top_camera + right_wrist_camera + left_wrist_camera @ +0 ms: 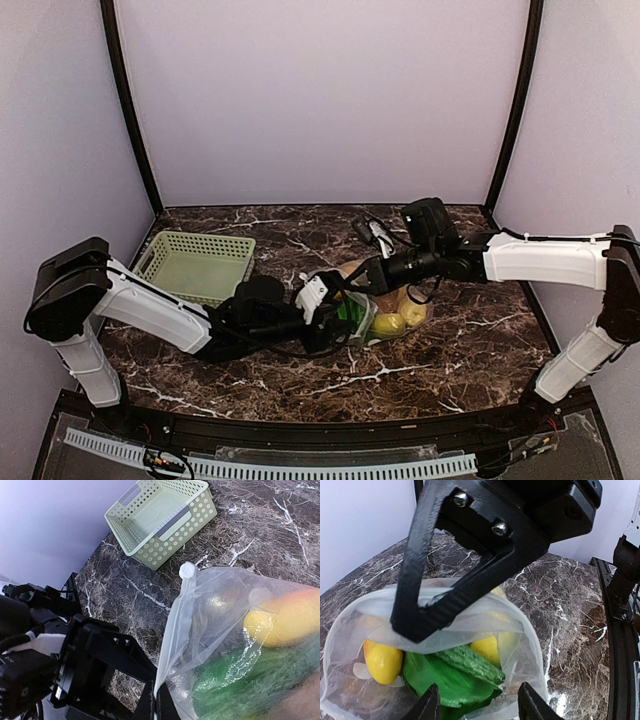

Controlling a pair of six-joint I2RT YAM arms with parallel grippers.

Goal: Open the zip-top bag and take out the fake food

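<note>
Dark, white-veined marble tabletop [460,350] fills the overhead view between pale lilac walls, with a pale green slotted plastic basket [200,238] off to the left. Your left gripper [322,305] and right gripper [352,284] meet near the middle. Both are at the clear, soft zip-top bag [405,310], which lies on the marble just right of centre with the fake food [390,324] inside it.

From the left wrist you look straight into the bag's mouth, which gapes wide. Inside lie a yellow lemon-like plastic piece [382,660], a bright green leafy piece [445,685] and a dark green ridged one [472,662]. Your left fingers [427,707] stand apart at the near lip, closed on nothing. The right arm's black finger bears on the far lip.

From the right wrist, the zip edge runs down from its white slider tab [187,571] into the right fingers, which look pinched together on that lip.

I judge the opening done and the removal in hand, with nothing out yet. Next, let the right pinch hold the mouth up. Drive the left fingers in over the leafy piece or a lemon, close on the food alone rather than the film, then lift clear.
</note>
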